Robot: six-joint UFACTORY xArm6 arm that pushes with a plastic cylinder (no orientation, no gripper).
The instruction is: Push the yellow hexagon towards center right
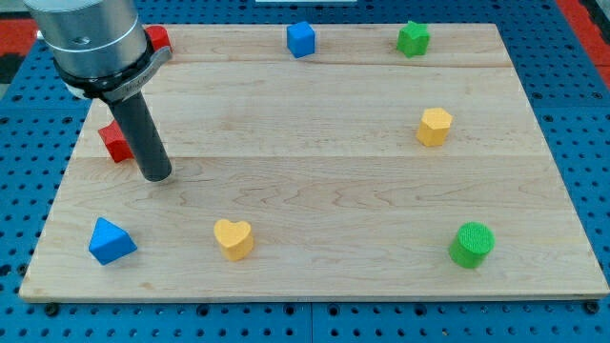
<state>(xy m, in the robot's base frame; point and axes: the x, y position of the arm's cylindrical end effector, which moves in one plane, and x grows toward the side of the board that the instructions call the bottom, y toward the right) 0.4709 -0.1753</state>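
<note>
Yellow hexagon (434, 126) sits right of centre on the tabletop (315, 143). My tip (156, 176), a bare rod with no gripper, stands far left beside a red block (115, 143). Approach the hexagon's left face, then push rightward, short.

A single camera covers the scene. It sits above the near long edge of the wooden worktop (315, 191) and looks down and forward at a steep angle, so the far edge at the view's top appears shorter than the near edge at the view's bottom. It is close enough that the board nearly fills the frame, with only strips of the blue perforated base (572, 114) showing at the sides, top and bottom. The arm's grey housing (91, 43) enters at the view's top left, cut off by the frame. No second view overlaps it.
</note>
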